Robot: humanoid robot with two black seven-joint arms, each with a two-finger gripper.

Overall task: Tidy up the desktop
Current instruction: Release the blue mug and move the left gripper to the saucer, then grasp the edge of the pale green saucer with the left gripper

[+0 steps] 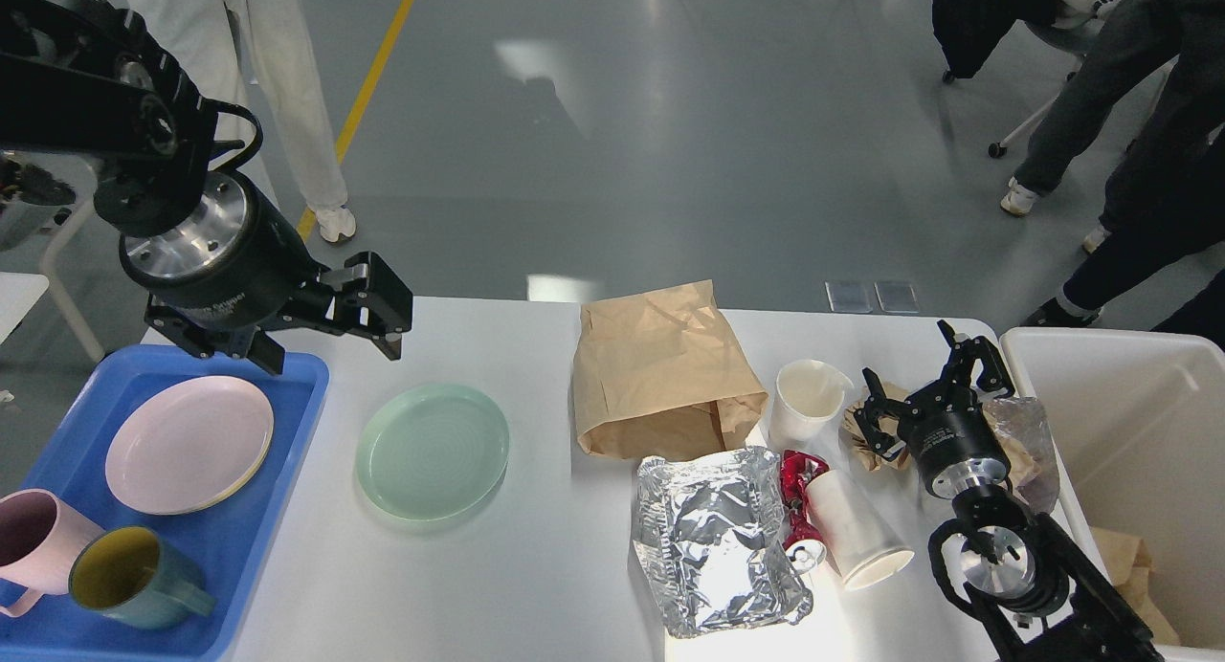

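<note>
Two grippers over the desktop (536,585), a wide white table filling the lower half of the head view, far edge running just behind the paper bag. Left gripper (325,332) raised above the far left corner, over the far end of the blue tray (239,547), fingers spread apart and holding nothing. Right gripper (924,380) low near the far right corner, fingers likewise spread, poised over a crumpled brown wrapper (866,442) without gripping it. On the tray at the left edge: a pink plate (189,443) toward the far end, a pink mug (33,538) and a dark teal mug (134,578) with a yellow inside side by side at the near end. Just beside the tray, on bare table, a pale green plate (433,450). Near the middle of the far edge, a brown paper bag (660,375) lying flat. In front of the bag, toward the near edge, a crumpled foil container (713,542). Right of the bag, an upright white paper cup (804,399); nearer, a second white cup (855,530) tipped on its side, touching a crushed red can (797,485) between cup and foil. Crinkled clear plastic (1024,432) at the right edge, partly hidden behind the right arm. Beyond that edge, a white bin (1129,375) with brown paper (1134,571) inside.
</note>
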